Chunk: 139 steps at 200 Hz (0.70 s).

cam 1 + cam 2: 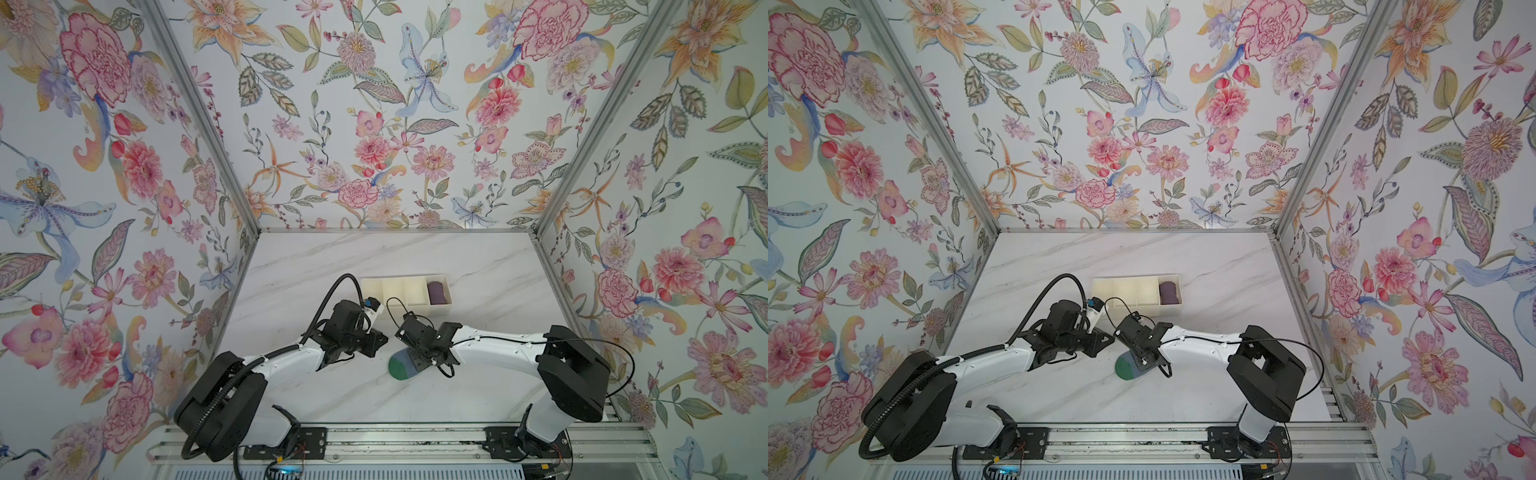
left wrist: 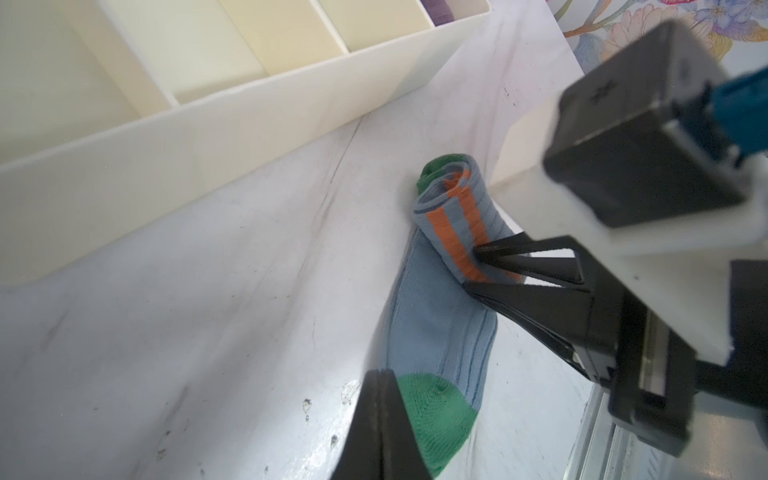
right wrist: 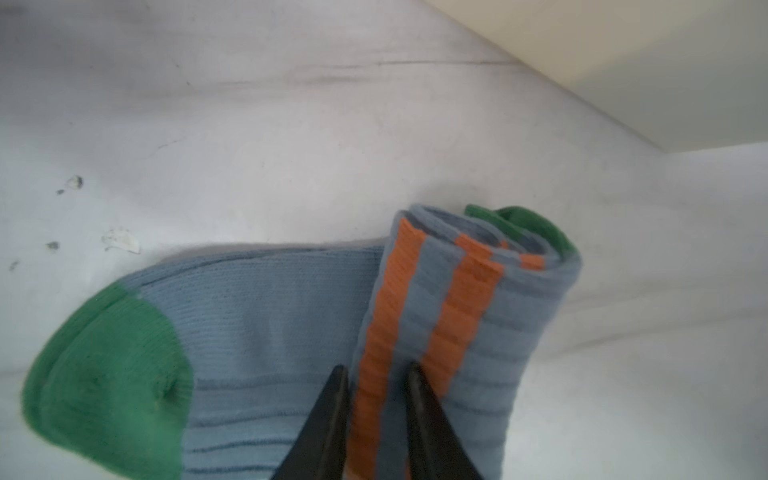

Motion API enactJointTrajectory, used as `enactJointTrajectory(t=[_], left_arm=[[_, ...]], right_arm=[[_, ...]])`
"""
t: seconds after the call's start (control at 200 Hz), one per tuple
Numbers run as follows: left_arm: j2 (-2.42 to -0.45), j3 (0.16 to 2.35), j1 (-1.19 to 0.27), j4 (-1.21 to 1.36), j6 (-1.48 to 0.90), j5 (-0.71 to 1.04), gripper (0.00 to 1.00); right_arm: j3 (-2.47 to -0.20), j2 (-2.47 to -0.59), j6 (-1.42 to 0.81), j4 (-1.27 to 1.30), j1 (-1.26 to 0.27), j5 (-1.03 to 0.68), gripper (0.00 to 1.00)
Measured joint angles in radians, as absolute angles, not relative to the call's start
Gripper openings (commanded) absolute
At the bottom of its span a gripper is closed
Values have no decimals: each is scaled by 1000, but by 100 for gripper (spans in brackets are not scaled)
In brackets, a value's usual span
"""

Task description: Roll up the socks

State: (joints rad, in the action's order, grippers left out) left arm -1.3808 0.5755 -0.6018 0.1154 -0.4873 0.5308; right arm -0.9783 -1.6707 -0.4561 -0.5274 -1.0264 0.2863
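Observation:
The socks (image 3: 270, 316) are blue-grey and ribbed, and lie on the marble table partly rolled. The roll (image 3: 478, 299) shows two orange stripes and a green tip at its core. The flat part ends in a green toe (image 3: 108, 361). My right gripper (image 3: 376, 370) is part open over the roll's outer fold, with an orange stripe between its fingers. In both top views it covers the roll, leaving only the green end and some of the blue-grey foot of the socks (image 1: 399, 369) showing. My left gripper (image 2: 380, 374) is shut and holds nothing. It hangs just beside the green toe (image 2: 432, 415).
A cream divided tray (image 1: 399, 308) stands just behind the arms. A dark purple rolled bundle (image 1: 438, 292) sits in its right-most compartment. The tray's long wall (image 2: 208, 137) is close to the roll. Floral walls enclose the table on three sides.

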Motion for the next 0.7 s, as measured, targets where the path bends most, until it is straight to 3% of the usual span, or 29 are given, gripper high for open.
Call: enactJointTrajectory(t=[0.325, 0.696], left_arm=[[-1380, 512, -619, 172, -529, 566, 0], [-1343, 480, -796, 243, -638, 512, 0]], right_arm=[[-965, -1677, -448, -503, -1015, 254, 25], [-947, -1676, -448, -466, -999, 233, 24]])
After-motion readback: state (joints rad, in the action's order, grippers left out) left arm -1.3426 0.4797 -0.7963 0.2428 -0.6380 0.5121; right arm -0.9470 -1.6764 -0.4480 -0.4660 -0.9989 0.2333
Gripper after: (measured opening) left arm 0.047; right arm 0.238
